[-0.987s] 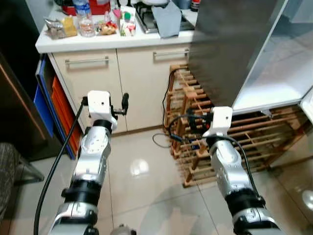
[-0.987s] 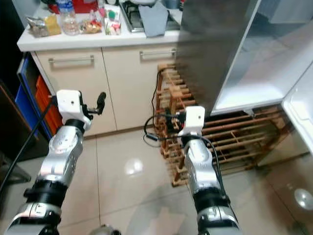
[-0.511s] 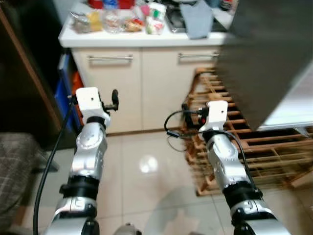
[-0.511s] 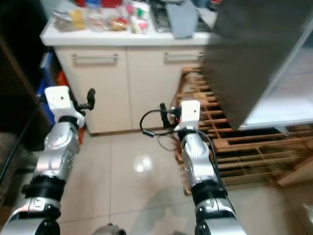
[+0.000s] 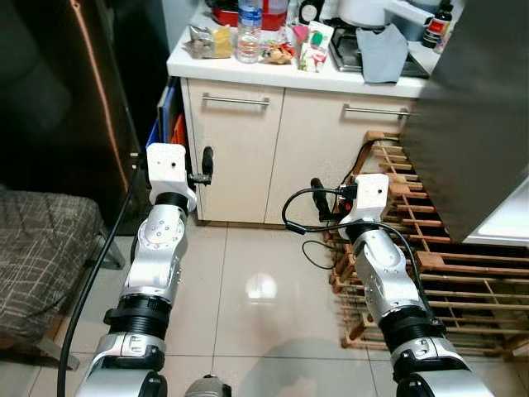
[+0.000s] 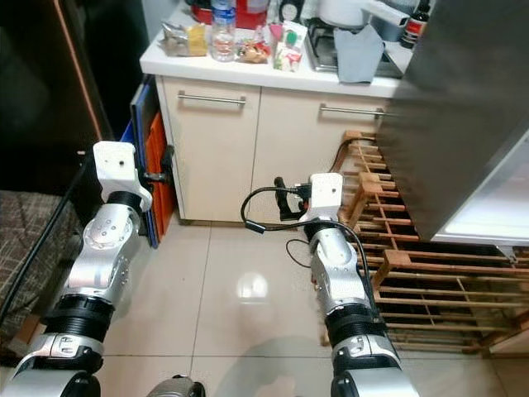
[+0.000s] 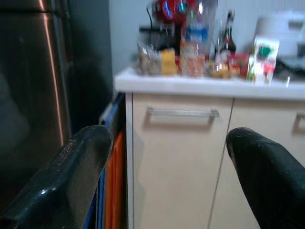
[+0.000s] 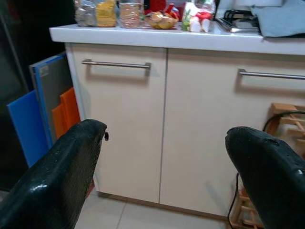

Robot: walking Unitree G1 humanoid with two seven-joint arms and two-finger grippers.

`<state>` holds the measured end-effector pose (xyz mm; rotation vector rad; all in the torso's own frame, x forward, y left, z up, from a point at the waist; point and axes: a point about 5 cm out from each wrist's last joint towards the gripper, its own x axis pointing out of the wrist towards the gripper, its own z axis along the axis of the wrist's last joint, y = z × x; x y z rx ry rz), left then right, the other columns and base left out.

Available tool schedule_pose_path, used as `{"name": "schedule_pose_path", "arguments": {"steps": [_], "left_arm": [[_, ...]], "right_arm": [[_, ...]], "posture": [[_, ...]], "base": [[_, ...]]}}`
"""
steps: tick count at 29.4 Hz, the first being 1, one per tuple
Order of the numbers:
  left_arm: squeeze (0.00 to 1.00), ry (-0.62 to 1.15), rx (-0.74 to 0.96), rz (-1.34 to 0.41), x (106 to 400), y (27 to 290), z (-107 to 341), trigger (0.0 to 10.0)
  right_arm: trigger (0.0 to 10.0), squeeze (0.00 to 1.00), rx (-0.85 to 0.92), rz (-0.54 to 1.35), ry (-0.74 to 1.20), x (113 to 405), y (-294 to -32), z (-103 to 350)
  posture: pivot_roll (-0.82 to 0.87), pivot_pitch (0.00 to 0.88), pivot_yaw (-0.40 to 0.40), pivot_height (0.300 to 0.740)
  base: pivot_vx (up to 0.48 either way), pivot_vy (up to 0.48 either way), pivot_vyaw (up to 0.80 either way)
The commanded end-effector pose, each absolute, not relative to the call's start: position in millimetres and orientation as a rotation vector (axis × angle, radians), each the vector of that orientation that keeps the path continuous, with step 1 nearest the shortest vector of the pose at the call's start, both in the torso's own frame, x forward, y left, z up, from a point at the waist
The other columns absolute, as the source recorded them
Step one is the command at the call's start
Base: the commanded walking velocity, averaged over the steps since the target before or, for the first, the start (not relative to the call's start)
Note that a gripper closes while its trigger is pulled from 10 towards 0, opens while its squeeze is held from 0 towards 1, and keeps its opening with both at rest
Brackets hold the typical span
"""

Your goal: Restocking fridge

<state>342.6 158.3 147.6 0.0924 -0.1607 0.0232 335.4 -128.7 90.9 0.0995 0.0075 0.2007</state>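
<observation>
Groceries, a clear bottle among bright packets, crowd our white surface above cream cabinets; since before, our view swung left, uncovering a dark fridge; left tool and right tool, both spread apart, hang well below them.

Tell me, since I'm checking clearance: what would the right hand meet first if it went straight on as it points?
Probably the cream cabinet door with the long metal handle. The right hand, fingers open and empty, points at the cabinet front below the white countertop; nothing stands between, though depth is unclear.
</observation>
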Motion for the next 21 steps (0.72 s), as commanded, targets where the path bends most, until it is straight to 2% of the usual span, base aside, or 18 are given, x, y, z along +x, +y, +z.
{"name": "schedule_pose_path", "arguments": {"steps": [1,6,21], "left_arm": [[0.00,-0.199,0.105,-0.002,343,149,157,10.0],[0.00,-0.221,0.142,-0.023,343,143,160,10.0],[0.00,-0.240,0.190,-0.072,349,140,171,10.0]], "right_arm": [[10.0,0.00,0.102,0.212,-0.036,339,-128,100],[10.0,0.00,0.106,0.190,-0.006,339,-128,95],[10.0,0.00,0.115,0.146,-0.010,338,-129,91]], "posture": [[0.01,0.000,-0.069,0.740],[0.03,0.000,-0.073,0.740],[0.01,0.000,-0.044,0.740]], "base": [[0.480,0.000,0.55],[0.480,0.000,0.62],[0.480,0.000,0.00]]}}
